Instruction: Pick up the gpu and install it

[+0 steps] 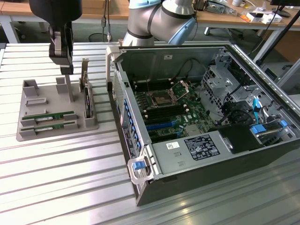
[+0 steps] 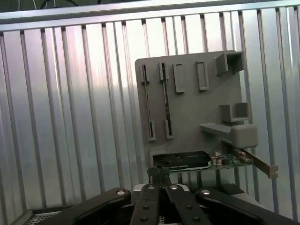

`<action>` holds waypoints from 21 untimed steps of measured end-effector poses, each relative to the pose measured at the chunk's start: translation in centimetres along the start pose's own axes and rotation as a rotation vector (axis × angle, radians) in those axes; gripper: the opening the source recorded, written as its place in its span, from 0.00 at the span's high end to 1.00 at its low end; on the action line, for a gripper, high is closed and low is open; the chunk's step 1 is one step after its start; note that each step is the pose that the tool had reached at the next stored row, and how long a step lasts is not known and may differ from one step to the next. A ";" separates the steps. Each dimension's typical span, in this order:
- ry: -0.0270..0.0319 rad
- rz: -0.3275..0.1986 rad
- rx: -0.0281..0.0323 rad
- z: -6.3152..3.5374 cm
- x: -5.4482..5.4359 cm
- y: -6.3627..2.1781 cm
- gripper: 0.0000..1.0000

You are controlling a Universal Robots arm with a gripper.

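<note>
The gripper (image 1: 68,70) (image 2: 159,174) hung with its fingers pressed together, holding nothing, above the grey tray (image 1: 28,133) (image 2: 187,122) and close to the gpu, the upright dark card (image 1: 87,101) (image 2: 183,160) standing in it. A thin green stick lay in a tray slot, apart from the fingers, with a second green stick (image 1: 49,125) (image 2: 147,110) just beside it. The open computer case (image 1: 211,183) stood at the exterior view's right.

Looked like a robotics/electronics lab, workshop-ish: robot arm (image 1: 159,21) over a ribbed aluminium table (image 1: 70,187), open server chassis (image 1: 211,183) w/ motherboard (image 1: 168,110) exposed, grey parts fixture (image 1: 28,131), wooden benches (image 1: 218,18) w/ cables & misc. gear behind.
</note>
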State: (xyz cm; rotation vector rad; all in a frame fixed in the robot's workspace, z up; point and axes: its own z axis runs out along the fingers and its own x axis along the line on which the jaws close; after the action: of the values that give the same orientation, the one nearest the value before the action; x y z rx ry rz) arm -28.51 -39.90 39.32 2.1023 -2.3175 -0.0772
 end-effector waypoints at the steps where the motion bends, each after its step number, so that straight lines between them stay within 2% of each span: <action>1: 0.0004 -0.009 -0.0002 0.00 0.0 0.00 0.90; 21: 0.0064 -0.145 -0.0035 0.00 0.0 0.00 0.90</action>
State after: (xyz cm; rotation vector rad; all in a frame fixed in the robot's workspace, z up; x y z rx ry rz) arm -28.52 -39.89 39.33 2.2618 -2.1570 -0.0755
